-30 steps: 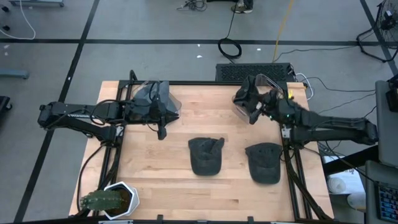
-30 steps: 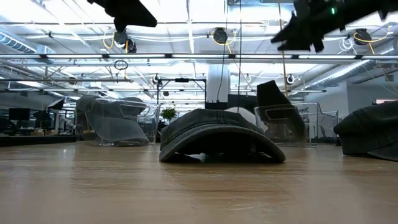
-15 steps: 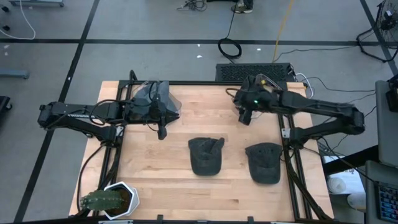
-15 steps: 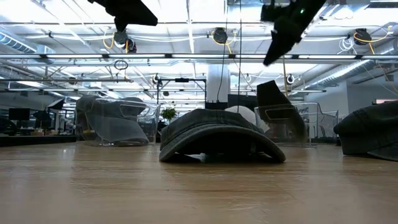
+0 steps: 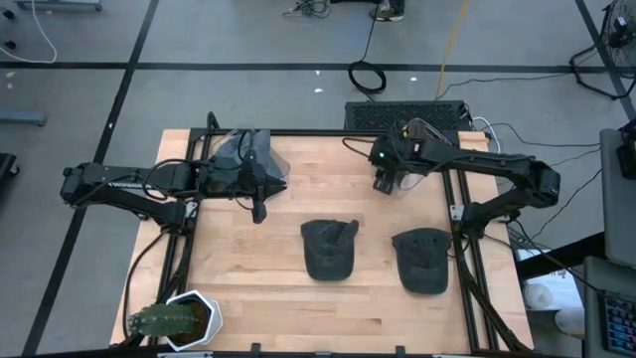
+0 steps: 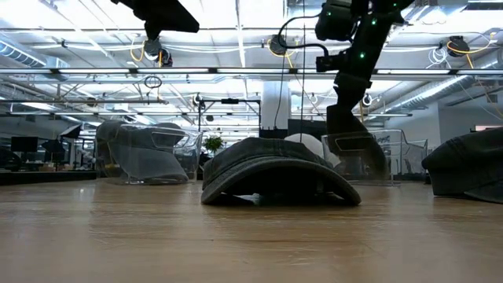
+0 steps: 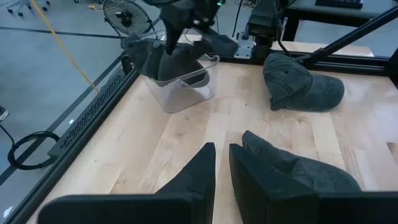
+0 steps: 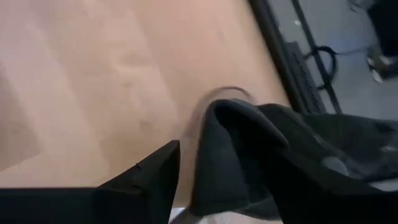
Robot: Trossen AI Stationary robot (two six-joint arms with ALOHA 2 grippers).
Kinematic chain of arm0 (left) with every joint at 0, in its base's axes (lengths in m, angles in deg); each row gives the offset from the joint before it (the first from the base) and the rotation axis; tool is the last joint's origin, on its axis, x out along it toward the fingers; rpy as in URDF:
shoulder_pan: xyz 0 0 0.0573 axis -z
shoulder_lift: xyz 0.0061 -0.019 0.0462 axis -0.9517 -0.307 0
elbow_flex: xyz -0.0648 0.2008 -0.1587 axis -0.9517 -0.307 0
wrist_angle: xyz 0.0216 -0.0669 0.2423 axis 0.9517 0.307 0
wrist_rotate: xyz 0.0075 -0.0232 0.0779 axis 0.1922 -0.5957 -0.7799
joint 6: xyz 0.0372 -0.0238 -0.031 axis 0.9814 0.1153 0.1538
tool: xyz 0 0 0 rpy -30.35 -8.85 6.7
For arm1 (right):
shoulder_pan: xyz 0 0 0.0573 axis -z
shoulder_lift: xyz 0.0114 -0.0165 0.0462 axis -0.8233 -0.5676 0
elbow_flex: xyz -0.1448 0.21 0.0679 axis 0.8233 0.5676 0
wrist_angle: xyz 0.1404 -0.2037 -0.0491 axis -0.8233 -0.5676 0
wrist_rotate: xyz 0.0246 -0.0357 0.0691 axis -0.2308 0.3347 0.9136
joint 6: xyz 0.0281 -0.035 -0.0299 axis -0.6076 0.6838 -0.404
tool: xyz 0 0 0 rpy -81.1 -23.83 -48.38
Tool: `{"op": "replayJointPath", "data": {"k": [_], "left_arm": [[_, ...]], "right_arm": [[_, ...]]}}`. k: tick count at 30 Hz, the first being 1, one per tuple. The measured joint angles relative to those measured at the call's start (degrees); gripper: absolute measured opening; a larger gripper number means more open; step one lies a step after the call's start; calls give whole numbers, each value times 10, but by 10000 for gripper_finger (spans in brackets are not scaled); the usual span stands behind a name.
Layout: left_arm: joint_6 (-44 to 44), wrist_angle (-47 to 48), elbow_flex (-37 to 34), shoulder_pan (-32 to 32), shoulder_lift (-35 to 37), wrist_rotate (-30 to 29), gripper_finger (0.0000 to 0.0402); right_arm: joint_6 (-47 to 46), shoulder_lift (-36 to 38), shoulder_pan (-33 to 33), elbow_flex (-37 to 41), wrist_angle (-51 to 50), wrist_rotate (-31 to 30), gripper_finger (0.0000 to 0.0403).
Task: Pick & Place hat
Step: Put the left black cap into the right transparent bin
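Two dark caps lie crown up on the wooden table, one in the middle (image 5: 329, 249) and one to its right (image 5: 420, 261). More dark caps fill a clear bin (image 5: 415, 139) at the far right and another clear bin (image 5: 248, 157) at the far left. My right gripper (image 5: 386, 181) points down at the right bin's near left edge. One finger (image 8: 152, 174) stands beside a cap's folded cloth (image 8: 249, 146), which hides the other finger. The gap looks open. My left gripper (image 5: 260, 210) hangs shut and empty near the left bin. My right gripper comes at the cap in the right bin from above, its one visible finger (image 8: 163, 163) close beside the cap's edge (image 8: 208, 155). I cannot tell whether it touches the cloth.
A white pot with a green plant (image 5: 177, 320) stands at the table's near left corner. Black frame rails run along the table's left and right sides. Bare wood lies between the two bins and in front of the caps.
My right gripper has swung toward the table's left, along the near side of the right bin, and has tipped from near level to pointing down at the caps in it. Both caps on the table and the left arm have stayed still.
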Motion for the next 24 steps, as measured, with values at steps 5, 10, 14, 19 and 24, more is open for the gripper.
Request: {"op": "replayJointPath", "data": {"k": [5,10,14,19,24], "left_arm": [[0,0,0,0,0,0,58],[0,0,0,0,0,0,58],[0,0,0,0,0,0,58],[0,0,0,0,0,0,58],[0,0,0,0,0,0,58]], "right_arm": [[-1,4,13,0,3,3,182],[-1,5,14,0,2,60,49],[-5,17,6,0,1,60,8],[-34,84,-20,0,14,31,3],[-123,183,-41,38,14,-11,2]]}}
